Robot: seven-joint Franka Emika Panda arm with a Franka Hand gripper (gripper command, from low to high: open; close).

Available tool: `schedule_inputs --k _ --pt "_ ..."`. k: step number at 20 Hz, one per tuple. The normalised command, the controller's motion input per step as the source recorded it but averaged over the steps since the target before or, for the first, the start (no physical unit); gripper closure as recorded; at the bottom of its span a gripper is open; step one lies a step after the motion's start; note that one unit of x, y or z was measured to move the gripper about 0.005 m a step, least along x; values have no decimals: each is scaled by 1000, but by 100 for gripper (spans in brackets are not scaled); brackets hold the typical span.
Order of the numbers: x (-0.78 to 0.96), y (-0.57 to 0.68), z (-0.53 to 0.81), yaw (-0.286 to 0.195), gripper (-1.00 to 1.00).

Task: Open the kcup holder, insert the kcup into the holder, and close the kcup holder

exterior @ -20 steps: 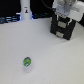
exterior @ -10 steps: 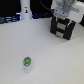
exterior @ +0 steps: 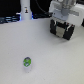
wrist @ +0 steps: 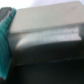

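Note:
The kcup, a tiny white pod with a green-and-blue top, stands alone on the white table toward the exterior view's lower left. The black kcup holder sits at the exterior view's upper right. My gripper hangs right over the holder's top, far from the pod. Its white body hides the fingertips, so I cannot tell how the jaws stand. In the blurred wrist view, the holder's dark face and a pale band above it fill the frame, with a teal finger at one edge.
A tall white bottle-like object stands at the back of the table, on the exterior view's left. Dark equipment lines the far edge behind it. The white tabletop stretches between pod and holder.

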Motion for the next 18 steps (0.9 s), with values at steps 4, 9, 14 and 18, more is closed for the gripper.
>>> schedule_inputs --k 4,9,14,18 --pt "820 -423 88 -58 100" --pt "777 -375 48 -55 100" --pt "789 -442 -4 -32 100" --pt "791 -513 4 -34 100"
